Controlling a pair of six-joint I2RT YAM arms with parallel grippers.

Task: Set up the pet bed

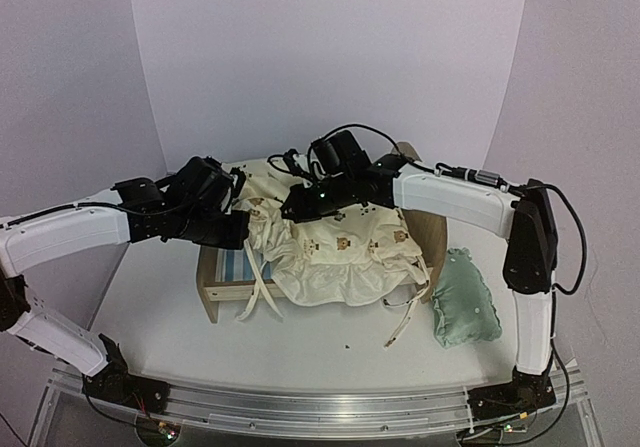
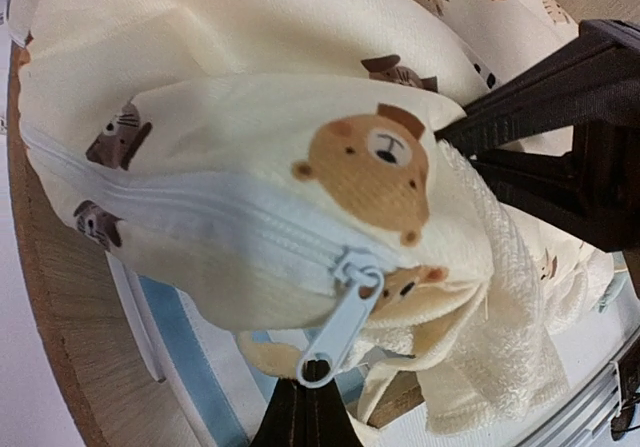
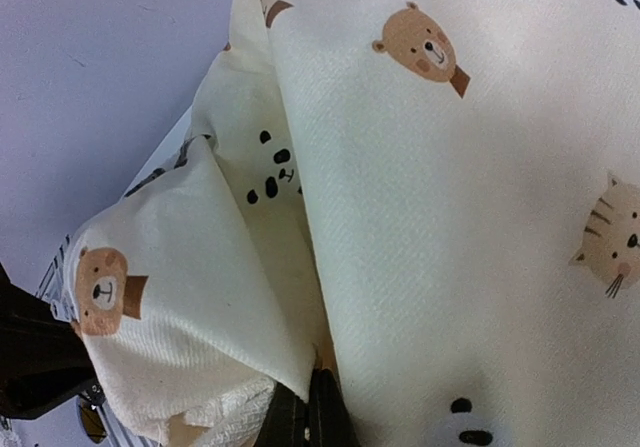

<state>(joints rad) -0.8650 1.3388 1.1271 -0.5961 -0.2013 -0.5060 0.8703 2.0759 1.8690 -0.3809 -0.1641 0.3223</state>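
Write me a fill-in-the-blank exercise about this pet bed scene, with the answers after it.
1. The left tool and the right tool are both ____ on the cream cushion.
2. The cushion is draped over the wooden pet bed, hiding most of its blue-and-white ____ base.
3. In the top view, the mint green pillow lies on the table to the ____ of the bed.
Missing words: shut; striped; right.

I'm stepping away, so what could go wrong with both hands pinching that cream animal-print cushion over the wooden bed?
The cream animal-print cushion lies bunched and overhangs the front of the light-wood bed frame, so it may settle crooked. Its loose ties dangle outside and could get trapped underneath.
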